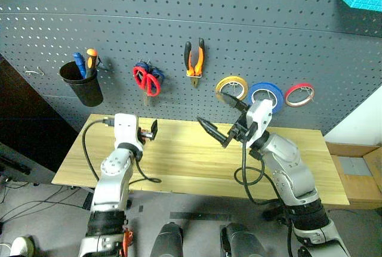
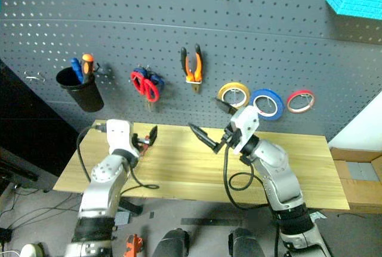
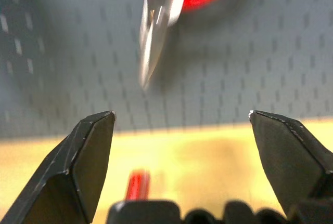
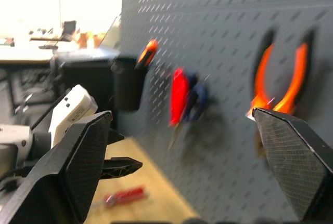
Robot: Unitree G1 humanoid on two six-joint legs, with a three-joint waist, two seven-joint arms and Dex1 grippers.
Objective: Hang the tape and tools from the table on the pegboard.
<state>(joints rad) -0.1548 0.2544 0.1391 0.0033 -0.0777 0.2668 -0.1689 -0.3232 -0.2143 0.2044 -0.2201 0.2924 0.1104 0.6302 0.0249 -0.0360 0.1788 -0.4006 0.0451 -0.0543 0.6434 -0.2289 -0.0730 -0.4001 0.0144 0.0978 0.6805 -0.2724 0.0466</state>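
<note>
now the red-handled scissors (image 1: 147,80) hang on the pegboard (image 1: 179,24) above the left hand (image 1: 147,132), released and empty.

Blue tape (image 1: 266,95), red-handled scissors (image 1: 147,80) and orange-and-black pliers (image 1: 194,59) hang on the grey pegboard (image 1: 179,24). The red-handled screwdriver (image 4: 124,196) lies on the wooden bench (image 1: 185,161).

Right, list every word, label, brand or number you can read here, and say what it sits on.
No text can be read in these views.
A small dark marking sits on the left gripper's white housing, too blurred to read.
The pegboard, tape rolls, tools and black cup show no lettering.
</note>
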